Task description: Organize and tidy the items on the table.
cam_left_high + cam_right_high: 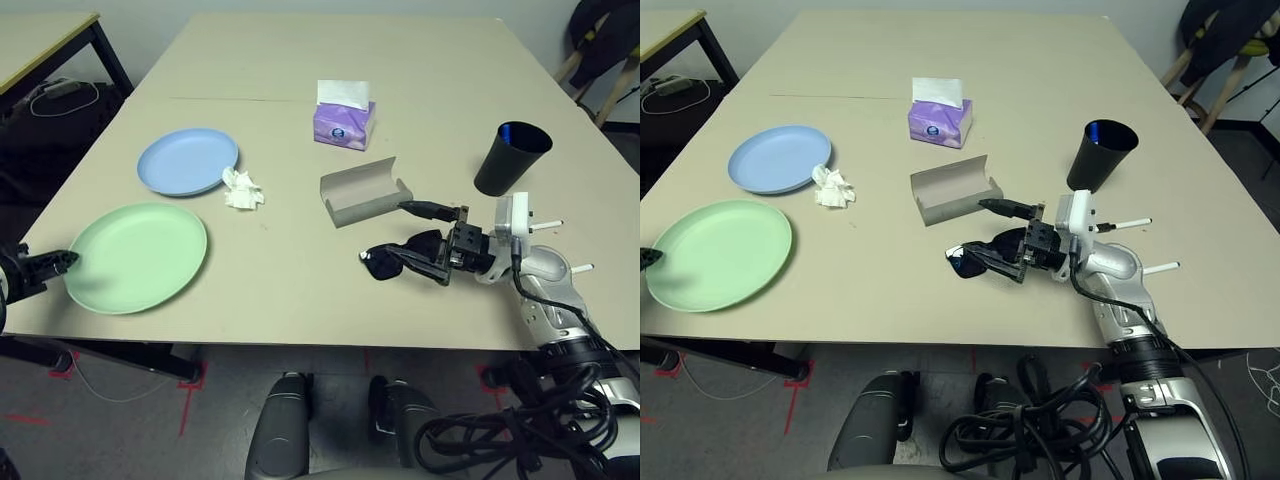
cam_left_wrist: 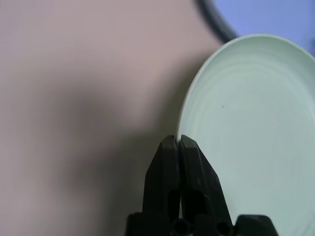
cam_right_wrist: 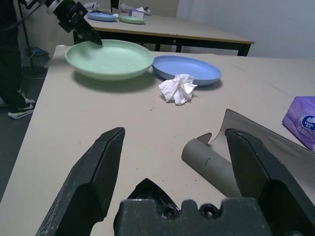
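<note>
Silver right forearm [image 1: 1118,290] trailing black cables, white wrist block, black two-fingered gripper [image 1: 1012,240]

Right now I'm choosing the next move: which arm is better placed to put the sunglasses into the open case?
The right. Its open pincer is right at the black sunglasses, just beside the open grey case. The left pincer, shut, sits at the green plate rim, far across the table.
</note>
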Robot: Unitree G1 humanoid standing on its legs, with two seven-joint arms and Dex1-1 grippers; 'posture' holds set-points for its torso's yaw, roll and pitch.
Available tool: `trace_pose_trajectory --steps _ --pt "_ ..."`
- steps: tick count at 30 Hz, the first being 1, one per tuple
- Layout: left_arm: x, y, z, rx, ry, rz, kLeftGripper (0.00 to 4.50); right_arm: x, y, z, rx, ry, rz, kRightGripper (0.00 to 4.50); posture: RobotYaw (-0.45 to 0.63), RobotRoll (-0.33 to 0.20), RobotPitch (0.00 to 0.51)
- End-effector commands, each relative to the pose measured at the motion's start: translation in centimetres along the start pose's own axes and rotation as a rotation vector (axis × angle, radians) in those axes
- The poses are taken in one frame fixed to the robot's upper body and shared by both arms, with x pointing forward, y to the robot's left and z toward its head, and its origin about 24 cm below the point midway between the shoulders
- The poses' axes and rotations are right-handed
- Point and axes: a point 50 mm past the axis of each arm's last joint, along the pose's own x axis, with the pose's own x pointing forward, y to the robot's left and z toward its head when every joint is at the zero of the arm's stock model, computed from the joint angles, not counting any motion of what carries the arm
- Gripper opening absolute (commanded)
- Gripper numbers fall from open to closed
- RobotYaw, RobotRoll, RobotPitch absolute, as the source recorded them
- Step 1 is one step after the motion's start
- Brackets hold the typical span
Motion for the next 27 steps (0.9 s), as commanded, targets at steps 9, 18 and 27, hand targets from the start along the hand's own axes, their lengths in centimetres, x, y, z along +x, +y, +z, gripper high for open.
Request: trace_pose_trajectory --steps 9,18,27 --pt "2.1 -2.2 3.2 -0.120 -0.154 0.017 0.03 0.1 -0.1 0.2 0.001 -0.011 -0.043 4.50 0.17 0.000 0.089" --pt "6.6 -5.1 4.3 -0.215 -0.285 0.098 0.03 0.2 -0.9 0.2 0.020 -0.033 -0.171 4.50 0.18 0.000 0.087" --pt "10.3 -7.7 4.4 -0.303 -0.376 0.209 0.03 1.1 -1.4 0.4 0.015 -0.023 -0.293 4.50 0.17 0.000 0.089"
